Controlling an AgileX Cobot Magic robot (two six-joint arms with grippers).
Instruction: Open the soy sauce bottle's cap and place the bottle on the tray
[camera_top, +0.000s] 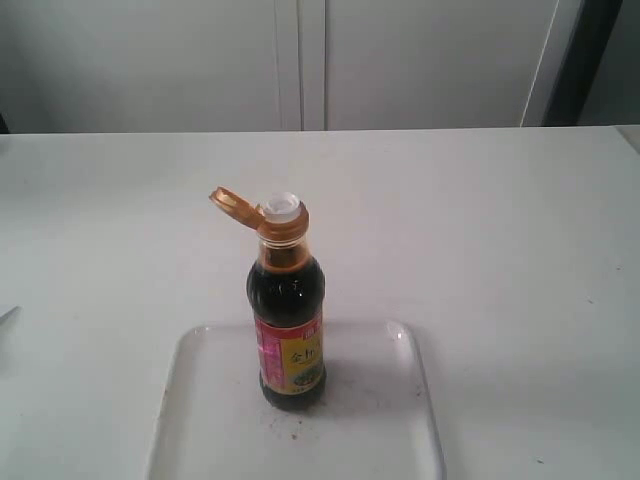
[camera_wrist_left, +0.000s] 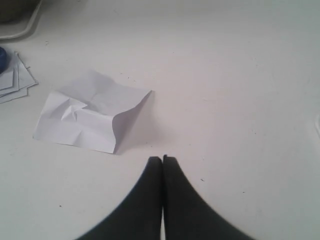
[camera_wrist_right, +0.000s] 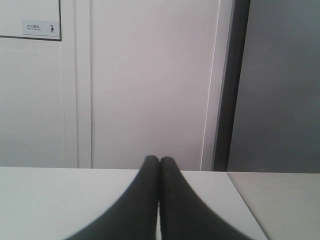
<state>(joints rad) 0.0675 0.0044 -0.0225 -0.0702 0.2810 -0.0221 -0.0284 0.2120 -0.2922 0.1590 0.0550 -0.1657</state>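
Note:
The soy sauce bottle (camera_top: 291, 335) stands upright on the white tray (camera_top: 200, 420) near the table's front edge in the exterior view. Its amber cap (camera_top: 236, 206) is flipped open and leans out to the left on its hinge, baring the white pour spout (camera_top: 282, 207). Neither arm shows in the exterior view. My left gripper (camera_wrist_left: 162, 159) is shut with nothing between its black fingers, above bare table. My right gripper (camera_wrist_right: 159, 160) is also shut and empty, pointing across the table toward the wall. The bottle is out of both wrist views, but the tray's edge shows at the right of the left one.
A crumpled white sheet of paper (camera_wrist_left: 87, 117) lies on the table ahead of my left gripper, with a stack of papers (camera_wrist_left: 12, 80) farther off. White cabinet doors (camera_top: 300, 60) stand behind the table. The table's right edge (camera_wrist_right: 245, 205) runs beside my right gripper.

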